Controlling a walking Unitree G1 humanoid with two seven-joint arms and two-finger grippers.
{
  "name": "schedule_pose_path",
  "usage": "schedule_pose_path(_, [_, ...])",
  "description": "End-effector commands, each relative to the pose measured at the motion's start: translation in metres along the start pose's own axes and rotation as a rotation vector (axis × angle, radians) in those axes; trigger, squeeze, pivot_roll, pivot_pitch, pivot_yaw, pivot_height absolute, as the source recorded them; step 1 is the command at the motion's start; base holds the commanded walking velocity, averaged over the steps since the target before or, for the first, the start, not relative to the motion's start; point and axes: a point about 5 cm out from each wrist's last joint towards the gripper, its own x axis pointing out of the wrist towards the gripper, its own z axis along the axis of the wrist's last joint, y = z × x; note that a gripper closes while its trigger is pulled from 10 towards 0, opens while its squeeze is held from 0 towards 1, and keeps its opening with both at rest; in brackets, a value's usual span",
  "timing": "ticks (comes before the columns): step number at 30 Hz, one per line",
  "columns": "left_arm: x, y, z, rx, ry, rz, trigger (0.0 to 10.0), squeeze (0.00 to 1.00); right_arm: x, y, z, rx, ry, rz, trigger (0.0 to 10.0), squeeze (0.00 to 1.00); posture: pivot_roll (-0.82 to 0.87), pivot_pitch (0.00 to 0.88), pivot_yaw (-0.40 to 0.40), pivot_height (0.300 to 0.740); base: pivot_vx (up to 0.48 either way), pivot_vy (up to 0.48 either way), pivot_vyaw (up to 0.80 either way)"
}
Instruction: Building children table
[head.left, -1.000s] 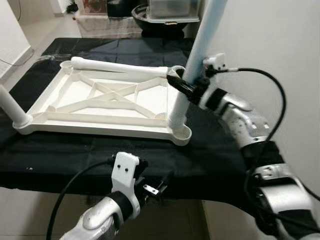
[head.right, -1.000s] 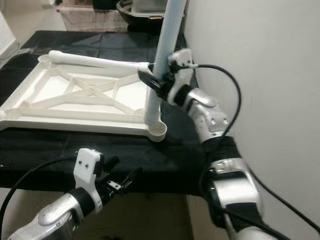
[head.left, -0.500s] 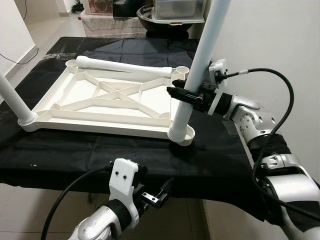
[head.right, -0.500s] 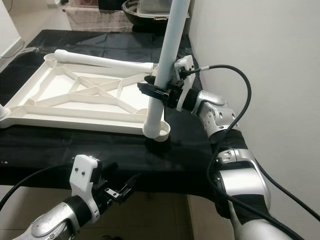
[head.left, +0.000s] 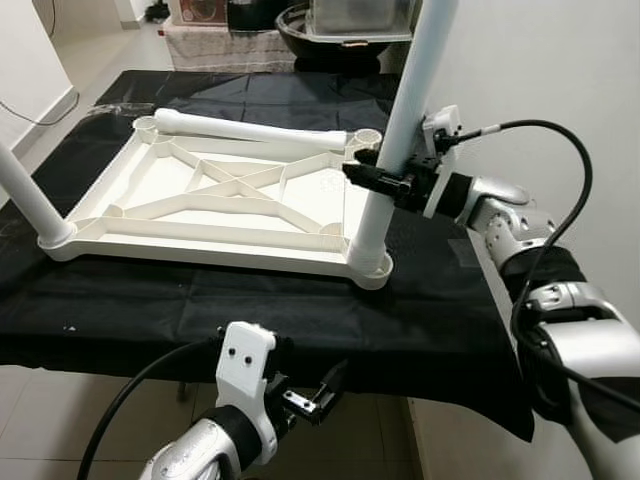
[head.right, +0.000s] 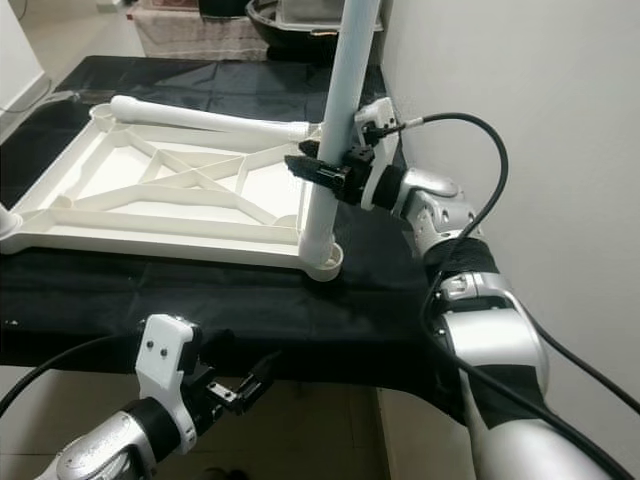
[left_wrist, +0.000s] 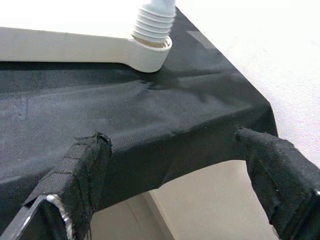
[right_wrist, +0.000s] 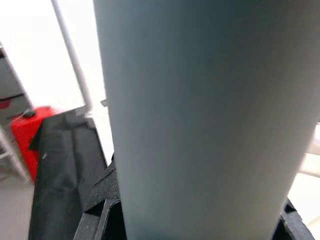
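The white plastic tabletop (head.left: 215, 205) lies upside down on the black-clothed desk (head.left: 250, 310), ribbed underside up, so that its corner sockets face upward to take the legs. At the near right corner of the tabletop, close to the desk's right edge, a white table leg (head.left: 395, 150) stands upright with its threaded foot (left_wrist: 152, 22) entering the corner socket (head.left: 368, 268); the left wrist view shows several threads above the socket rim, so by my reading it is still at the socket's mouth, not yet seated.

The right pincer (head.left: 385, 180) reaches in level from the desk's right side and pinches this leg about midway up its visible length, its fingers on either side of the tube. That grip looks meant to keep the leg plumb over the socket while it is turned or pressed in.

Another leg (head.left: 25, 205) stands in the near left corner socket, and a third leg (head.left: 250, 130) lies flat along the tabletop's far edge, waiting its turn.

The left pincer (head.left: 315, 390) hovers just off the desk's near edge, spread open and holding nothing, well apart from the tabletop.
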Motion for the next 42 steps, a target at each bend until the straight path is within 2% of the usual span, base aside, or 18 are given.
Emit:
schedule_pose_path(1, [-0.001, -0.001, -0.004, -0.004, 0.027, -0.005, 10.0, 0.0, -0.001, 0.001, -0.002, 0.0, 0.014, 0.032, 0.0, 0.0, 0.22, 0.204, -0.026, 0.74, 0.0, 0.0, 0.0])
schedule_pose_path(5, [-0.001, -0.001, -0.003, -0.004, 0.025, -0.003, 10.0, 0.0, -0.003, 0.006, -0.014, -0.014, 0.075, 0.101, 0.0, 0.0, 0.23, 0.206, -0.027, 0.74, 0.0, 0.0, 0.0])
schedule_pose_path(11, [-0.001, -0.001, -0.003, -0.004, 0.026, 0.0, 10.0, 0.0, -0.002, 0.01, -0.021, -0.012, 0.09, 0.161, 0.0, 0.0, 0.23, 0.209, -0.027, 0.74, 0.0, 0.0, 0.0])
schedule_pose_path(14, [-0.002, -0.001, -0.003, -0.003, 0.027, 0.003, 10.0, 0.0, 0.002, 0.021, -0.029, 0.019, 0.096, 0.286, 0.0, 0.0, 0.23, 0.211, -0.026, 0.74, 0.0, 0.0, 0.0])
schedule_pose_path(18, [-0.003, -0.001, -0.003, -0.001, 0.028, 0.005, 10.0, 0.0, 0.008, 0.031, -0.038, 0.056, 0.103, 0.366, 0.0, 0.0, 0.23, 0.213, -0.026, 0.74, 0.0, 0.0, 0.0])
schedule_pose_path(23, [-0.003, -0.001, -0.003, 0.001, 0.028, 0.007, 10.0, 0.0, 0.012, 0.036, -0.044, 0.055, 0.105, 0.389, 0.0, 0.0, 0.23, 0.213, -0.026, 0.74, 0.0, 0.0, 0.0])
schedule_pose_path(27, [-0.003, -0.001, -0.002, 0.003, 0.027, 0.009, 10.0, 0.0, 0.017, 0.04, -0.045, 0.061, 0.064, 0.379, 0.0, 0.0, 0.24, 0.214, -0.025, 0.74, 0.0, 0.0, 0.0])
schedule_pose_path(31, [-0.002, 0.0, -0.001, 0.005, 0.027, 0.009, 10.0, 0.0, 0.019, 0.033, -0.031, 0.056, 0.006, 0.333, 0.0, 0.0, 0.24, 0.213, -0.021, 0.74, 0.0, 0.0, 0.0])
schedule_pose_path(33, [-0.002, 0.001, -0.001, 0.008, 0.026, 0.008, 10.0, 0.0, 0.012, 0.018, -0.01, -0.003, -0.023, 0.232, 0.0, 0.0, 0.23, 0.213, -0.021, 0.74, 0.0, 0.0, 0.0])
schedule_pose_path(35, [-0.001, 0.001, -0.001, 0.008, 0.026, 0.008, 10.0, 0.0, 0.003, 0.006, 0.0, -0.054, -0.015, 0.122, 0.0, 0.0, 0.23, 0.211, -0.026, 0.74, 0.0, 0.0, 0.0])
schedule_pose_path(39, [-0.001, 0.001, -0.001, 0.008, 0.026, 0.008, 10.0, 0.0, 0.001, 0.004, 0.002, -0.063, -0.011, 0.1, 0.0, 0.0, 0.23, 0.211, -0.026, 0.74, 0.0, 0.0, 0.0])
schedule_pose_path(42, [-0.002, 0.0, -0.002, 0.005, 0.027, 0.008, 10.0, 0.0, -0.012, 0.004, 0.025, 0.002, -0.105, 0.217, 0.0, 0.0, 0.23, 0.208, -0.026, 0.74, 0.0, 0.0, 0.0])
